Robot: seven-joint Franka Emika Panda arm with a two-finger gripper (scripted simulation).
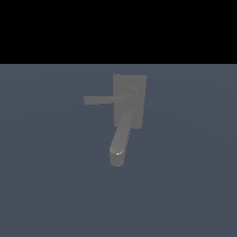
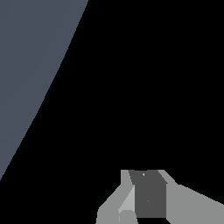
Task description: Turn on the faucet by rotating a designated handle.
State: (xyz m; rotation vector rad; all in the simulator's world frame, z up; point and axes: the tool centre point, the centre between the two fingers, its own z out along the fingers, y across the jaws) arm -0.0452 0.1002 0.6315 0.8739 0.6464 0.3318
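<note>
The dull grey faucet (image 1: 137,82) stands on the blue-grey floor in the exterior view, its flat back plate upright. Its thick rounded spout (image 1: 120,139) slopes down toward the camera. From the round hub (image 1: 132,95), the handle (image 1: 104,100), a thin straight bar, points level toward the exterior view's left. No arm or gripper appears in the exterior view. In the wrist view only my gripper (image 2: 146,175) shows: pale grey fingers (image 2: 188,205) with a darker grey face between them. The faucet is out of the wrist view, and I cannot tell whether the fingers are open or shut.
The blue-grey floor (image 1: 46,185) spreads all around the faucet, with black background above it. In the wrist view a wedge of the same floor (image 2: 30,57) shows against black.
</note>
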